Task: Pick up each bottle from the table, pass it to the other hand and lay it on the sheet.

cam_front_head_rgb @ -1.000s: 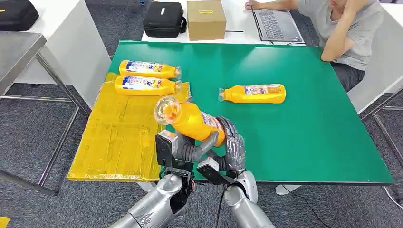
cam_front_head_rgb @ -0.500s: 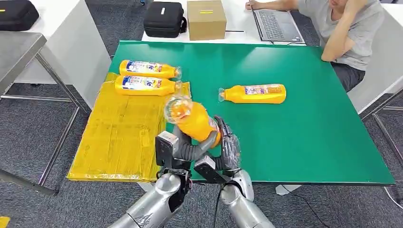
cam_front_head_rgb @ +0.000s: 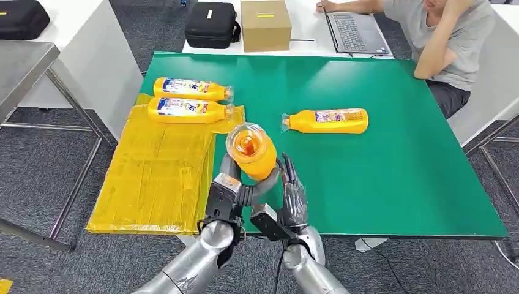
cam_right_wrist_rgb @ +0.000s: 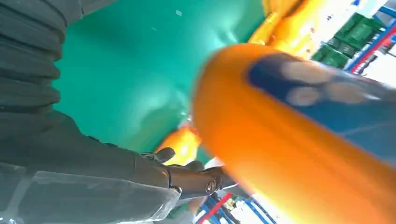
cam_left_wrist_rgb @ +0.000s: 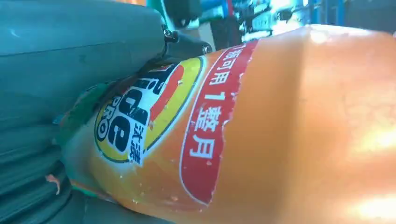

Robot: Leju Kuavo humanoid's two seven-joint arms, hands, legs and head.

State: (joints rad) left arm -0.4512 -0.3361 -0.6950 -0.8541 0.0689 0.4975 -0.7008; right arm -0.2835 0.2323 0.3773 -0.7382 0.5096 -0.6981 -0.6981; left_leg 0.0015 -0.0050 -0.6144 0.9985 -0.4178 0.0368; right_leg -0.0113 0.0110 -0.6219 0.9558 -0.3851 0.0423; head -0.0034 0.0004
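- Bottle [cam_front_head_rgb: 251,152], orange and seen cap-end on in the head view, is held above the near part of the green table [cam_front_head_rgb: 392,159], beside the edge of the yellow sheet [cam_front_head_rgb: 153,177]. The left hand [cam_front_head_rgb: 235,184] wraps its fingers around the bottle's lower body from below. The right hand [cam_front_head_rgb: 292,195] stands just right of the bottle with its fingers apart and upright, gripping nothing. Two more bottles [cam_front_head_rgb: 186,110] lie side by side at the sheet's far end, and a fourth bottle [cam_front_head_rgb: 327,120] lies on the bare table further right. A person [cam_front_head_rgb: 447,37] sits at the far right corner by a laptop [cam_front_head_rgb: 357,32].
- Left wrist view: the bottle [cam_left_wrist_rgb: 261,140] sits close against the left hand [cam_left_wrist_rgb: 70,93], its printed label facing the camera and the grey fingers pressed to its side.
- Right wrist view: the bottle [cam_right_wrist_rgb: 289,135] is blurred and crosses in front of the right hand [cam_right_wrist_rgb: 93,172], whose fingers point out past it without closing on it.
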